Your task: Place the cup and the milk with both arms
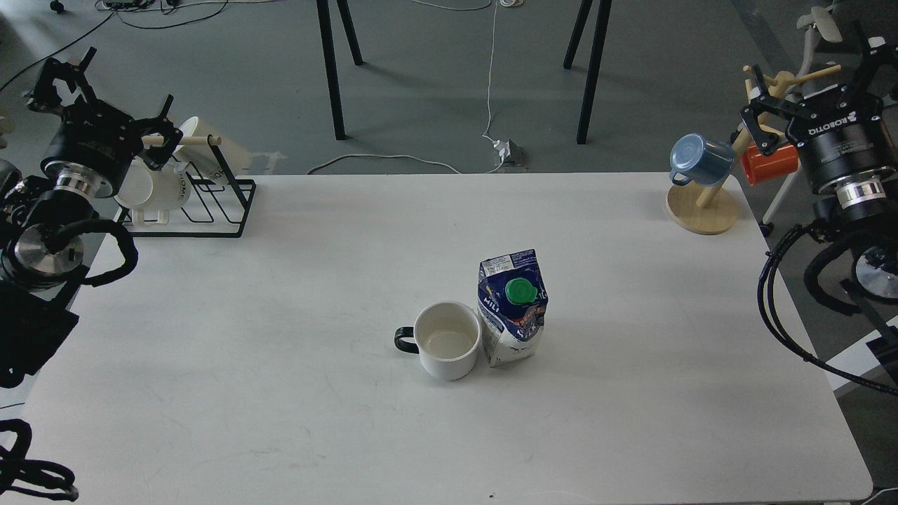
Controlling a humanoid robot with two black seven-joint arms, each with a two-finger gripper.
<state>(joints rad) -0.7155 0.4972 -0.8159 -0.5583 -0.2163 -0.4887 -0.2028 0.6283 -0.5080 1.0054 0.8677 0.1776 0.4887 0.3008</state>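
Note:
The cup, a white mug with a black loop handle pointing left, stands upright near the middle of the white table. The milk, a blue and white carton with a green cap, stands upright right beside it, touching or nearly touching its right side. My left gripper is open and empty, off the table's far left corner, far from both. My right gripper is open and empty, raised beyond the table's far right corner, next to the mug tree.
A black wire rack with cream-white mugs stands at the far left corner, close to my left gripper. A wooden mug tree with a blue mug and an orange mug stands at the far right corner.

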